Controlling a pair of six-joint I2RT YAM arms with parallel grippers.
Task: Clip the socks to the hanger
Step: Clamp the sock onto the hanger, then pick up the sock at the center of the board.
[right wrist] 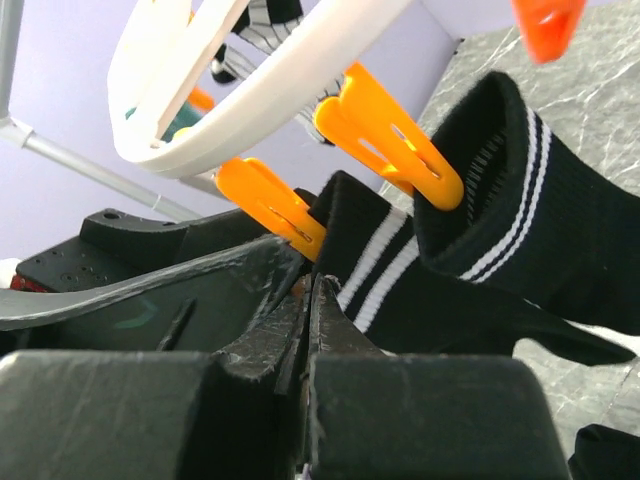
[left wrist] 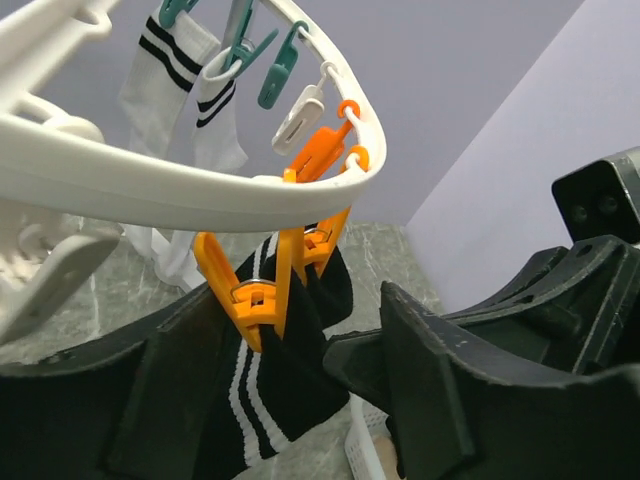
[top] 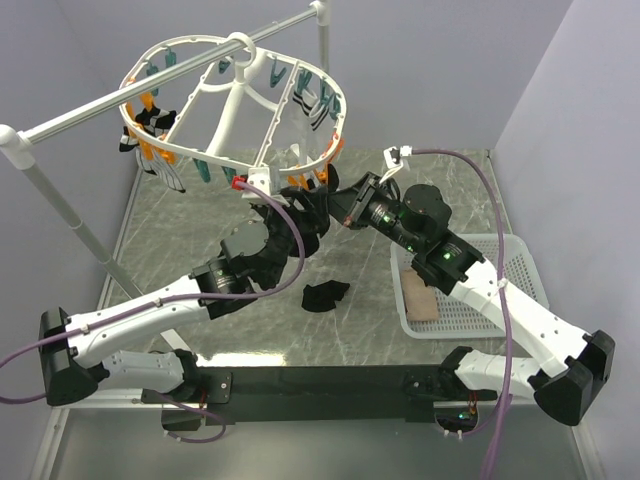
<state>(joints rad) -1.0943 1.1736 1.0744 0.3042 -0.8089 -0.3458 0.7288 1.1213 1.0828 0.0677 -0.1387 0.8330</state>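
The white oval hanger hangs from the rail, and several socks are clipped to it. At its near rim an orange clip holds a black sock with white stripes. My left gripper is open around that hanging sock, a finger on each side and clear of it. My right gripper is shut, its tips right beside the same sock and just under an orange clip. In the top view the two grippers meet under the hanger's near edge: left, right.
A loose black sock lies on the marble table between the arms. A white lattice basket at the right holds a pinkish-beige sock. The silver rail runs slantwise over the hanger on two posts. White striped socks hang on the far rim.
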